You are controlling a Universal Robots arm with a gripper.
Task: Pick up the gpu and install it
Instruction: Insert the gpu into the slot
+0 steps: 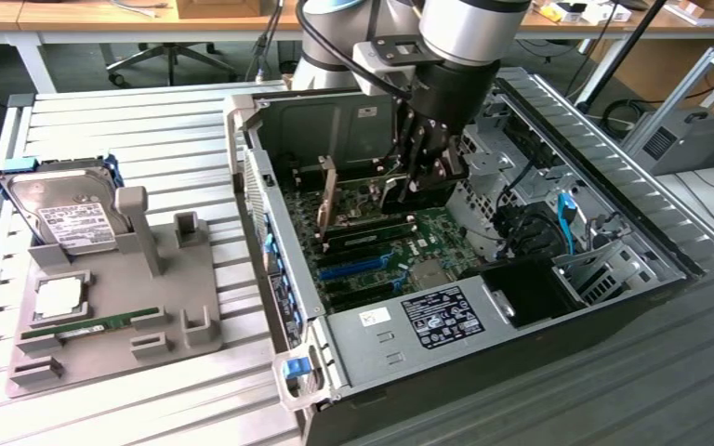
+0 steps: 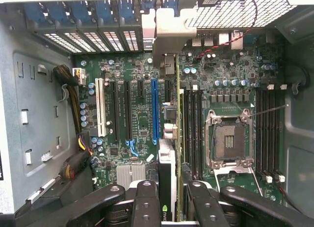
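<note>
Slatted metal table (image 1: 146, 121), workshop benches behind. Gripper (image 2: 171, 187) is clamped on the gpu (image 2: 167, 163), which stands on edge over the motherboard (image 2: 132, 128) inside the open computer case (image 1: 320, 121). Long axis parallels the expansion slots, bracket toward the rear panel.

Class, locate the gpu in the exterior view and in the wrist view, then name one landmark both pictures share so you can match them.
Exterior view: the gpu hangs dark under the tool, inside the open case, over the motherboard.
Wrist view: the gpu is seen edge-on between the tool's fingers, beside the long blue slot.
Shared landmark: the long blue slot on the motherboard.
</note>
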